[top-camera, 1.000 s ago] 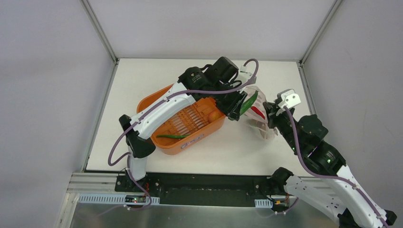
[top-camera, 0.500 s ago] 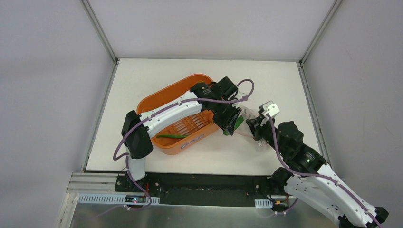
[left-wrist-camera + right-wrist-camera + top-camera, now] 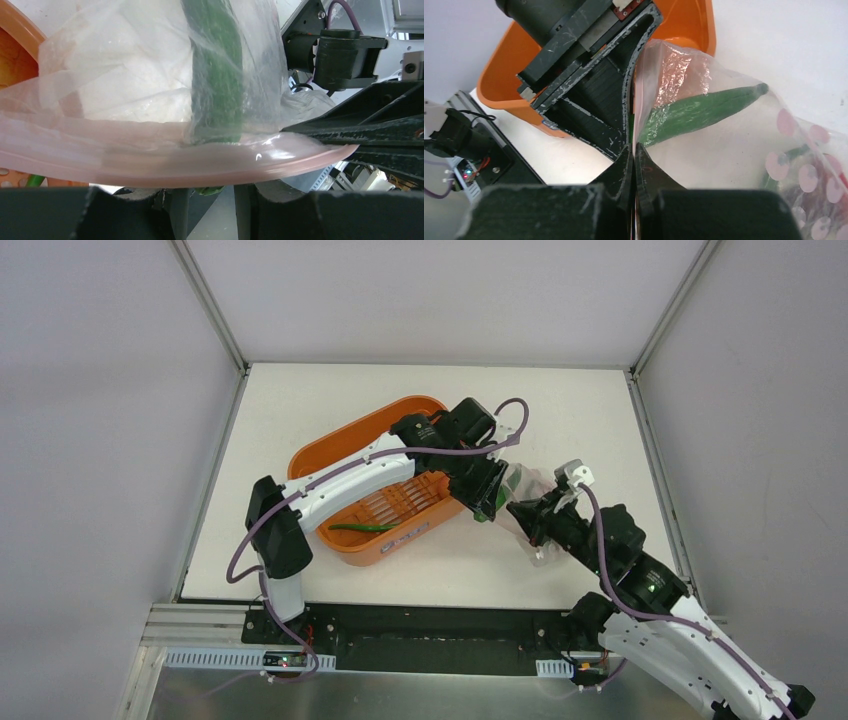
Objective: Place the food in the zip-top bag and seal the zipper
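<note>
Left arm: rises from its base at the 7 o'clock corner of the surface [image 3: 590, 400], bends at a raised elbow, and runs its forearm toward 2 o'clock over the orange tub [image 3: 360, 425], with the wrist turned down past the tub's 3 o'clock end. Left end effector [image 3: 488, 502]: jaws drawn to a narrow gap, with the near end of a green chili [image 3: 215, 75] between them. The rest of that chili lies inside the zip-top bag [image 3: 724, 150]. Right arm: base at 5 o'clock, forearm stretched low toward 10 o'clock, wrist meeting the left one tip to tip. Right end effector [image 3: 520, 512]: fingers pressed together on the bag's mouth edge. Zipper [image 3: 165, 162]: pink strip, bowed across the left wrist view just above that end effector's fingers and not pressed flat. Bag position: held between the two end effectors, just off the tub's 3 o'clock end, its body trailing toward 4 o'clock. Its other contents are too blurred to list. Second green chili [image 3: 362, 527]: lying in the tub near its 6 o'clock wall. Room: bare surface from 12 to 3 o'clock of the bag and a strip along the tub's 9 o'clock side. The tub's 6 o'clock corner sits near the front edge.
</note>
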